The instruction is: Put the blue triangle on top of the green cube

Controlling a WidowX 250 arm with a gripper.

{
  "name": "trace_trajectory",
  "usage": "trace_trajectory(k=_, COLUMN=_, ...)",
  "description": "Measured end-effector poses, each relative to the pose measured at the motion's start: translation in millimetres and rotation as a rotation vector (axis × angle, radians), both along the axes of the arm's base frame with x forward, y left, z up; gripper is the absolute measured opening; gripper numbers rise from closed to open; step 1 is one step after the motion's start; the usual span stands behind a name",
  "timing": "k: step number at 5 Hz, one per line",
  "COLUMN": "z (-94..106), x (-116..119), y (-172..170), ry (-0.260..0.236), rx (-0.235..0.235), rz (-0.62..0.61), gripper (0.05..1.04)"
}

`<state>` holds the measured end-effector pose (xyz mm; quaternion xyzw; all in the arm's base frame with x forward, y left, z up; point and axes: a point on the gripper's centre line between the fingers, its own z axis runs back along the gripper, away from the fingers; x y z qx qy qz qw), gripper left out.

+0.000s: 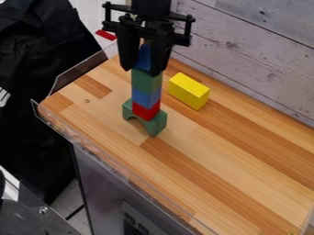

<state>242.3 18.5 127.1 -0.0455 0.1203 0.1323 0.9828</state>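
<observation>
At view's 11 o'clock, beyond wooden tabletop (208, 147), small red object (105, 35). Next, just past 11 o'clock, stack: green arch (158, 128) at base, then red block (146, 110), blue block (146, 97), green cube (146, 82). Blue triangle (143, 59) on green cube, toward 12 o'clock, between fingers of gripper (141, 72), which is narrowed onto it from both sides. Farther right, yellow block (188, 91) at arch's 2 o'clock, apart from stack. Plank wall (257, 50) at view's 1 o'clock.
</observation>
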Motion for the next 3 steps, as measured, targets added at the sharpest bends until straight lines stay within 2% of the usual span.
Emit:
trace_trajectory(k=1, z=0.0, x=0.1, y=-1.0, ry=0.000, rx=0.000, rz=0.002, gripper=0.551)
trace_trajectory(k=2, z=-1.5, x=-0.9, y=-1.4, ry=0.016, rx=-0.003, rz=0.008, gripper=0.862)
trace_trajectory(k=3, z=-2.1, x=-1.2, y=-2.1, ry=0.023, rx=-0.006, rz=0.018, gripper=1.007)
